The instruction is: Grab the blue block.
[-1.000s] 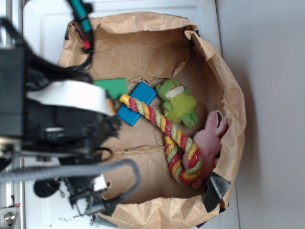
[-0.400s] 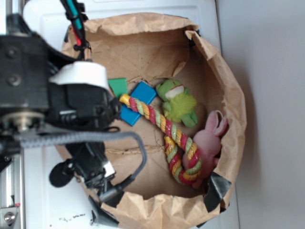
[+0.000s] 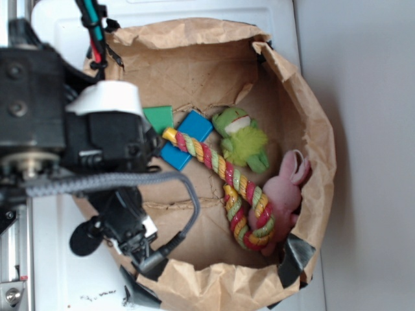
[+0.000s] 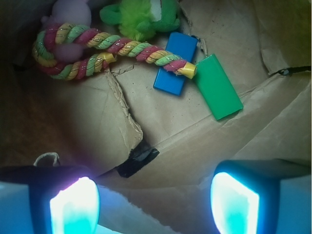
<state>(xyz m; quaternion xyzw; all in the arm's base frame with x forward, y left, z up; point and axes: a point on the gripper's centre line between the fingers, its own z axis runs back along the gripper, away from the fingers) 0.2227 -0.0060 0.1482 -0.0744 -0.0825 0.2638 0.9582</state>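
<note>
The blue block [image 4: 175, 63] lies flat on the floor of the paper bag, and the yellow end of a striped rope [image 4: 97, 51] rests across it. A green block [image 4: 218, 87] lies touching its right side. My gripper [image 4: 155, 204] is open, its two glowing pads [image 4: 73, 207] wide apart with nothing between them. It hangs over the bag's near edge, well short of the blue block. In the exterior view the blue block [image 3: 193, 126] shows just right of my arm [image 3: 97, 149], which hides my fingers.
The crumpled brown paper bag [image 3: 311, 116] walls in everything. A green frog toy [image 3: 243, 139] and a pink bunny toy [image 3: 285, 191] lie beyond the rope [image 3: 227, 181]. A strip of black tape [image 4: 139, 161] sits on a fold of bag paper below my fingers.
My arm has shifted over the bag's left rim compared with a second ago and has barely moved since. The blocks, the rope and the toys lie where they were.
</note>
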